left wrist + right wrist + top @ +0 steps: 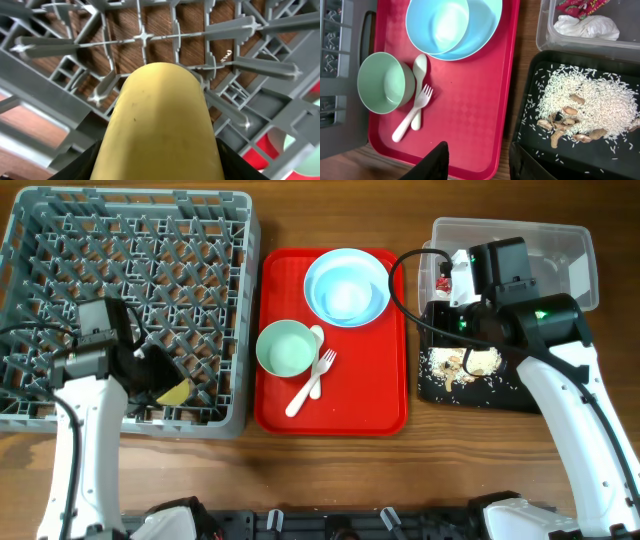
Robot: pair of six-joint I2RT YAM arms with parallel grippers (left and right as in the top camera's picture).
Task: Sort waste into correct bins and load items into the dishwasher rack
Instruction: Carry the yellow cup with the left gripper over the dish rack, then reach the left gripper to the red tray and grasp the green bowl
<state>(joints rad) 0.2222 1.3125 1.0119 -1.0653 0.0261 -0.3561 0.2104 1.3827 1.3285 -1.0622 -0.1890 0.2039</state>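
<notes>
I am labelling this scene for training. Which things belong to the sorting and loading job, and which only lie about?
Job: yellow cup, dishwasher rack, blue bowl, blue plate, green bowl, fork, spoon, rice, red wrapper, white scrap, clear tub, black tray.
Lying about: red tray, table.

My left arm (78, 430) comes up from the near edge with the wrist bent inward. The left gripper (150, 373) is tilted down, fingers (82, 167) clamped either side of the yellow cup (160, 125). Right arm (585, 415) runs up the right side, and the right gripper (482, 160) points down, fingers (437, 160) spread apart with nothing between them.
</notes>
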